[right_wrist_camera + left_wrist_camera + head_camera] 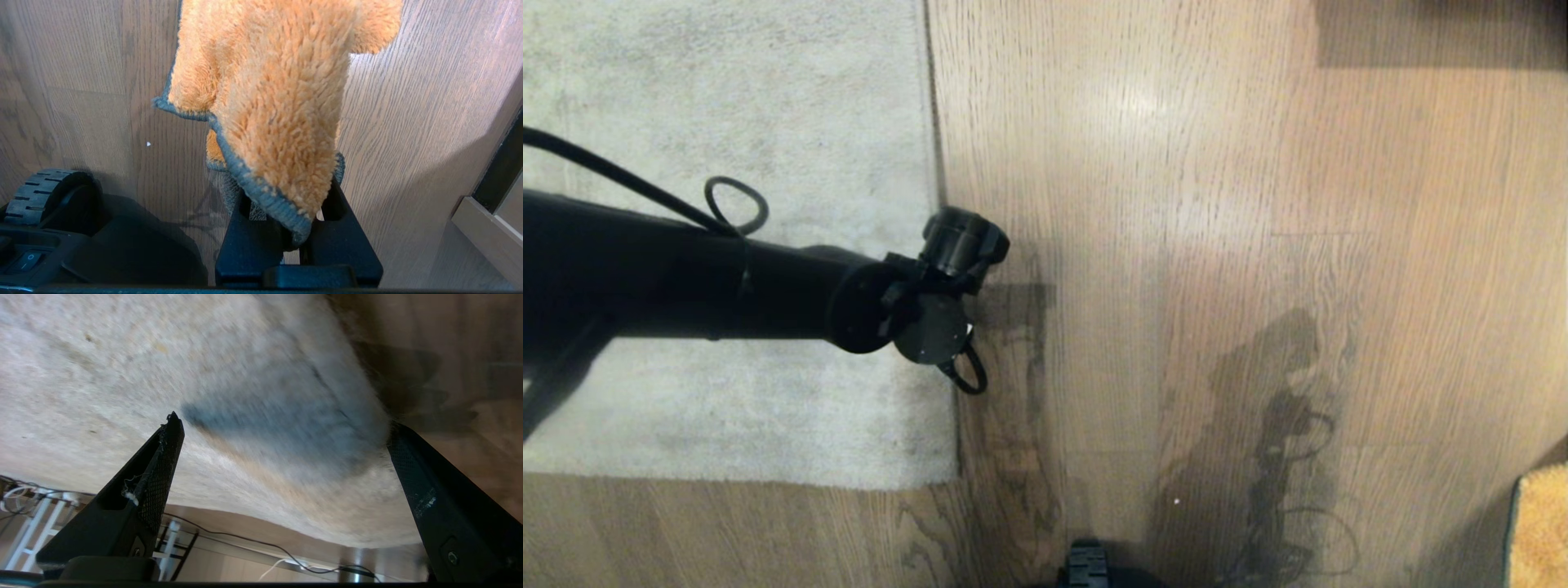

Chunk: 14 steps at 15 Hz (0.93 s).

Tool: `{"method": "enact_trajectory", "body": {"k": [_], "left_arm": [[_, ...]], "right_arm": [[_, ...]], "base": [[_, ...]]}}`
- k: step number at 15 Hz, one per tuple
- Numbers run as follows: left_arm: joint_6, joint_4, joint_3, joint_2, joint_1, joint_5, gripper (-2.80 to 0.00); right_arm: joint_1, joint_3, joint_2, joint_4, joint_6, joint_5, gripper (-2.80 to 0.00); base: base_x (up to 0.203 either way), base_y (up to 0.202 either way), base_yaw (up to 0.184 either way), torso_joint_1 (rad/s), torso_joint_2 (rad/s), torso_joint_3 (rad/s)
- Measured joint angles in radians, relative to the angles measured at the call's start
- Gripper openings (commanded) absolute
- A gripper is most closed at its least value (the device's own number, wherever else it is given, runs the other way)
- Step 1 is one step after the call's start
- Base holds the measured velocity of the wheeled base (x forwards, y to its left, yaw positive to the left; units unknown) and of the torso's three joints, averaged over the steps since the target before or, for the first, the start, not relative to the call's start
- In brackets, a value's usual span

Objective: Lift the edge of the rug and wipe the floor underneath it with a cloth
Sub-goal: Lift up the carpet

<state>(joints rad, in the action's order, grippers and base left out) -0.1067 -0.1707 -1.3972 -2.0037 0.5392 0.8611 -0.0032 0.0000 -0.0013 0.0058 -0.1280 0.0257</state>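
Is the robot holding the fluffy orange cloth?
Yes, the right tool is shut on the orange cloth, which hangs over the wood floor.

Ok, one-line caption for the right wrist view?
Right gripper shut on the cloth, hanging above the floor.

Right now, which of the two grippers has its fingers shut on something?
The right gripper, its fingers clamped on the orange cloth. The left gripper is spread wide and empty over the rug edge.
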Motion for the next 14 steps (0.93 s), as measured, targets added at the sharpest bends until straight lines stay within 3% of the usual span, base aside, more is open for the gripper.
{"method": "enact_trajectory", "body": {"k": [14], "left_arm": [[-0.092,-0.004,0.150,0.214,-0.111,0.007,0.00]], "right_arm": [[0.000,0.000,0.000,0.000,0.000,0.000,-2.80]], "base": [[0.000,0.000,0.000,0.000,0.00,0.000]]}}
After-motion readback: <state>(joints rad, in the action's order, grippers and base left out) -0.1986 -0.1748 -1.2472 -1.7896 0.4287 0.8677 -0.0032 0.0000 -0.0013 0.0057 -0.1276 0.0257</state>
